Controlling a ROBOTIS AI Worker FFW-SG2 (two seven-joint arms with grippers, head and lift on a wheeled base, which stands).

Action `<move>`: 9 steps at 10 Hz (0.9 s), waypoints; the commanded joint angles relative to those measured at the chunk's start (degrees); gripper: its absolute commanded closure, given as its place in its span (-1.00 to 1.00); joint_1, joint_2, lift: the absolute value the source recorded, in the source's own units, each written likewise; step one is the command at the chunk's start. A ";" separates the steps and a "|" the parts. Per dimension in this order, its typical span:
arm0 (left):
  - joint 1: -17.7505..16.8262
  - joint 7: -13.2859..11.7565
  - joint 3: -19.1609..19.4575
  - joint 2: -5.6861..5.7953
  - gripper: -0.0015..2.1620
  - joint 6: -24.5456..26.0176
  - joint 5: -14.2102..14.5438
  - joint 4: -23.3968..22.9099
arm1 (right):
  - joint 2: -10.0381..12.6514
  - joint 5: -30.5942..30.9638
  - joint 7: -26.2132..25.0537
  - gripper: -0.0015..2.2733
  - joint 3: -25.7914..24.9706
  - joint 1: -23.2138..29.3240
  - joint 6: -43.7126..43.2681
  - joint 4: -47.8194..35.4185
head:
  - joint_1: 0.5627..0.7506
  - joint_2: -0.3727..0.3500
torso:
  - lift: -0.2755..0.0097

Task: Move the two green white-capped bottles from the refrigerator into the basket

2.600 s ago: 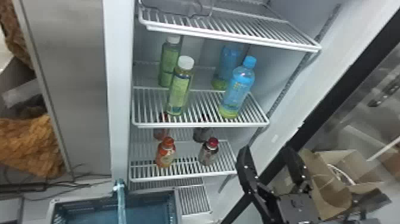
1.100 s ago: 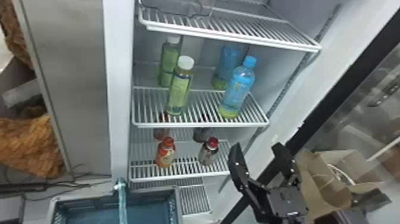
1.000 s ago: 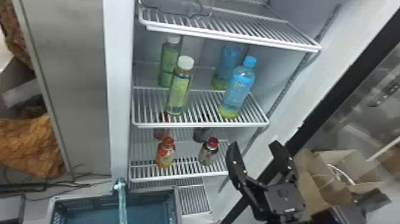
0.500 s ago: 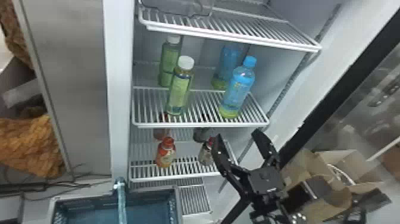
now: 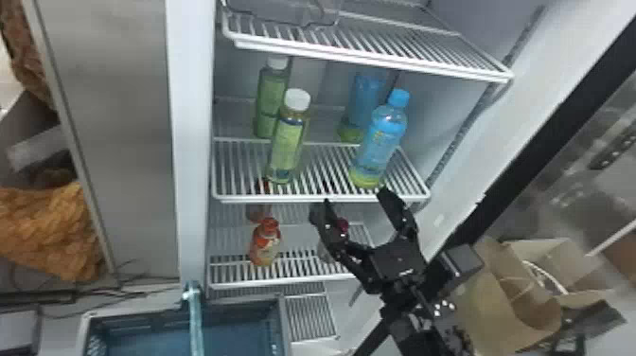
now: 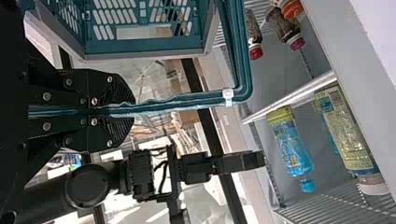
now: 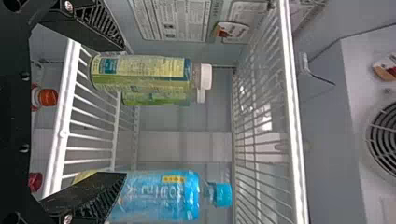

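Note:
My right gripper (image 5: pixel 355 198) stands open at the front edge of the middle shelf, below the blue bottles. In the right wrist view, the right gripper (image 7: pixel 122 111) has nothing between its spread fingers. Two green white-capped bottles stand upright on that shelf's left side: the front one (image 5: pixel 287 142) near the edge, the other (image 5: pixel 269 102) behind it. The front green bottle (image 7: pixel 140 72) lies beyond the upper finger in the right wrist view. The basket (image 5: pixel 279 326) is below the fridge's left side. My left gripper (image 6: pixel 133 111) is shut on its teal handle (image 6: pixel 187 100).
Two blue-capped bottles (image 5: pixel 378 142) stand right of the green ones. On the lower shelf (image 5: pixel 284 284) are an orange bottle (image 5: pixel 265 244) and red-capped dark ones. The upper wire shelf (image 5: pixel 369 59) hangs above. Cardboard boxes (image 5: pixel 506 303) lie to the right.
The right gripper has moved left and up from beside the fridge's right wall to the front of the shelves, its fingers still apart. Bottles and basket have stayed where they were.

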 commanded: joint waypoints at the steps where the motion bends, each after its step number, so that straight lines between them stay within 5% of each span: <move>1: 0.00 0.00 0.00 0.00 0.11 -0.01 0.00 0.00 | -0.44 0.34 0.75 -0.93 0.52 -3.12 1.20 2.26 | 0.41 -0.86 | 0.90; 9: 0.00 0.00 0.11 -0.08 0.11 -0.15 0.00 0.00 | -0.97 0.80 4.36 -0.93 3.84 -15.50 5.70 10.70 | 0.41 -0.65 | 0.90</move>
